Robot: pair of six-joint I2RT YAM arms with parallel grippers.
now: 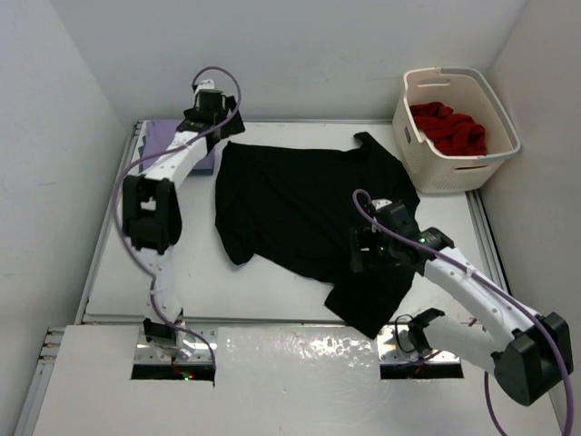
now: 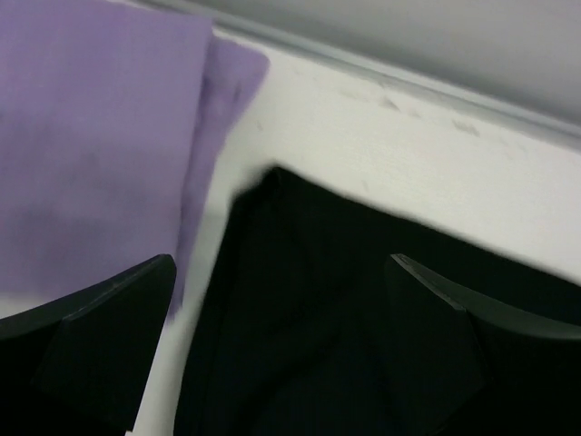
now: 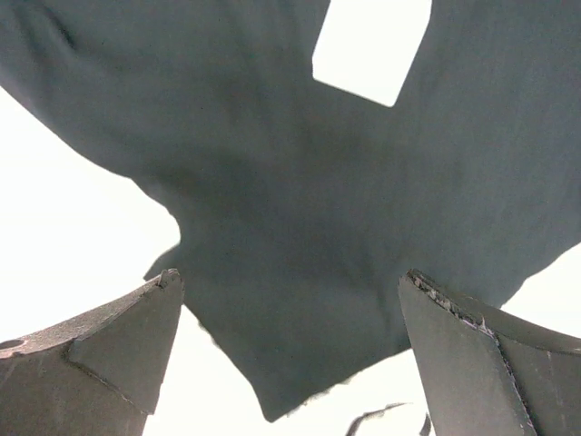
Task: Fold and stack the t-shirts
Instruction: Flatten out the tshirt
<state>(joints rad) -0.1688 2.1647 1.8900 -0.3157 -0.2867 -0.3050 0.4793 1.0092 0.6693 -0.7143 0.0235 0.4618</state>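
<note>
The black t-shirt point(image 1: 300, 218) lies spread on the white worktop point(image 1: 118, 263), from centre to right. It is matte soft cloth with a creased, irregular outline, and one lobe reaches toward the near edge. The lavender t-shirt point(image 1: 163, 138) lies folded flat as a rectangle at the far left corner, just beside the black cloth. The red t-shirt point(image 1: 449, 127) sits crumpled inside the cream basket point(image 1: 445, 173), a slotted plastic tub at the far right.

Left claw point(image 2: 281, 263): released, dark wedge-shaped fingers apart, above the black t-shirt's far left corner beside the lavender edge.

Right claw point(image 3: 292, 277): released, fingers apart over the black t-shirt's near right portion, gripping nothing.
</note>
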